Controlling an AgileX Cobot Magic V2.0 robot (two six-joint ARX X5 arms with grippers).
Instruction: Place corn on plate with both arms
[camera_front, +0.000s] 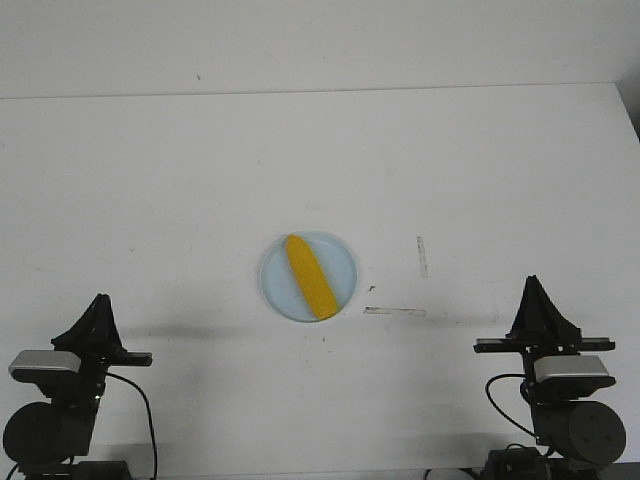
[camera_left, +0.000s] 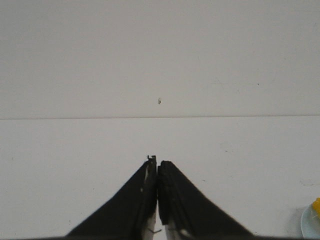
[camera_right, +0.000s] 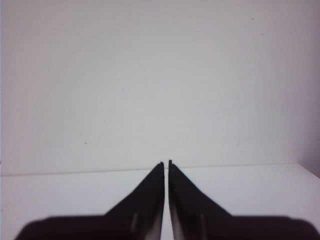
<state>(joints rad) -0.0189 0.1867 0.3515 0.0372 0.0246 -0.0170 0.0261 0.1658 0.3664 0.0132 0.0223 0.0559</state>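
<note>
The yellow corn (camera_front: 309, 277) lies diagonally on the pale blue plate (camera_front: 277, 290) at the middle of the table. A sliver of the plate (camera_left: 309, 226) with a bit of corn (camera_left: 316, 206) shows at the edge of the left wrist view. My left gripper (camera_front: 98, 299) rests at the near left, well apart from the plate, its jaws shut with nothing between them (camera_left: 157, 161). My right gripper (camera_front: 533, 281) rests at the near right, also apart from the plate, jaws shut and empty (camera_right: 166, 163).
Two short strips of clear tape (camera_front: 395, 311) (camera_front: 422, 256) lie on the white table to the right of the plate. The table's far edge (camera_front: 320, 92) meets a pale wall.
</note>
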